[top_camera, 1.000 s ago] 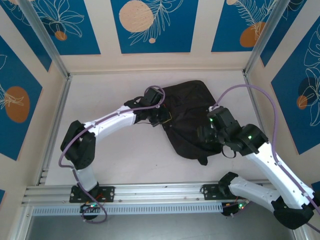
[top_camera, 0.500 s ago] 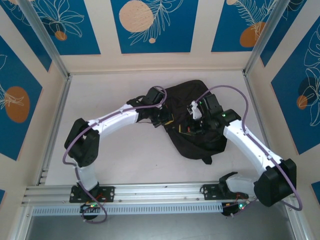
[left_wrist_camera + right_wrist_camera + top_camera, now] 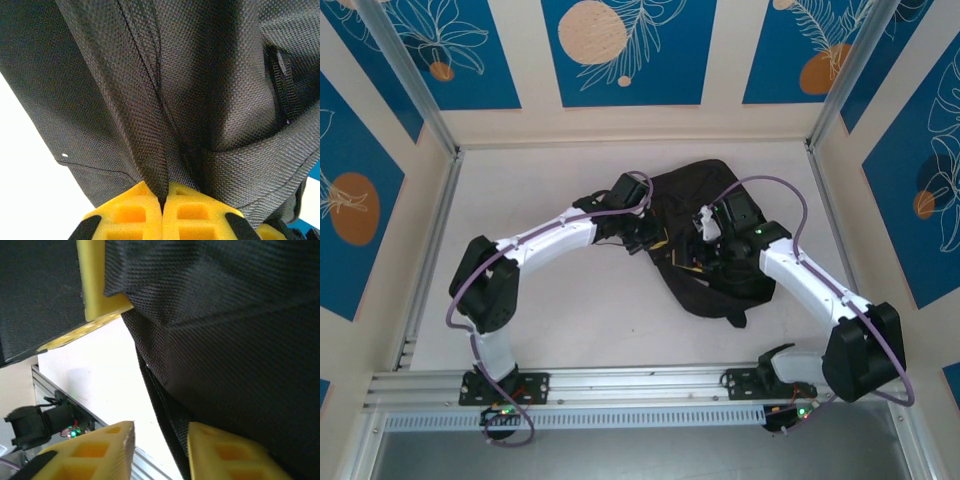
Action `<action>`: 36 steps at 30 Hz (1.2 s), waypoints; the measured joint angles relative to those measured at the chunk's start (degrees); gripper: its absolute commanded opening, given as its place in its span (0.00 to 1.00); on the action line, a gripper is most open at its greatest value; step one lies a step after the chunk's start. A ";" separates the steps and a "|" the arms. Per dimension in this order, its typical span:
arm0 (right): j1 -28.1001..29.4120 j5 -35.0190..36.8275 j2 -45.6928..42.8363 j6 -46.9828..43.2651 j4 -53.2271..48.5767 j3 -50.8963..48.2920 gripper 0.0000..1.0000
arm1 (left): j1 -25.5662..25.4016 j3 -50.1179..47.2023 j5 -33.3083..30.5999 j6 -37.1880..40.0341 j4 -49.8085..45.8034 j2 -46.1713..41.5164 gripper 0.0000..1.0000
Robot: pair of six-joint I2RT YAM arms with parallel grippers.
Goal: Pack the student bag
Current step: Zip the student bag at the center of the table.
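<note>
One student bag point(image 3: 698, 190), a black backpack, lies slumped on the white table point(image 3: 540, 310) just right of centre in the overhead frame, with both arms bent in over it. The left gripper point(image 3: 162, 199), jaws pressed together, pinches a ridge of the bag's cloth at its left edge, apparently to lift and steady the fabric. The right gripper point(image 3: 161, 435), jaws spread, straddles a dark hem near the bag's middle without squeezing it, seemingly hunting for the opening. Count: one bag, two grippers at work.
</note>
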 measured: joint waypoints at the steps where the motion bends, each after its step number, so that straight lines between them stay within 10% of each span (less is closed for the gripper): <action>1: 0.00 -0.07 0.57 -0.02 0.11 0.00 0.41 | 0.00 0.00 0.02 0.00 0.00 0.11 0.00; 8: -0.15 -0.96 5.07 -0.04 2.08 0.07 0.38 | 0.07 0.00 0.24 -0.02 -0.11 0.50 0.00; 22: 1.38 -1.92 11.54 0.90 4.11 2.75 0.00 | 1.14 0.15 0.17 -0.04 0.31 2.14 0.00; 36: -1.44 -11.50 8.04 3.87 13.75 -3.74 0.00 | 2.27 0.15 1.66 1.49 0.28 2.16 0.00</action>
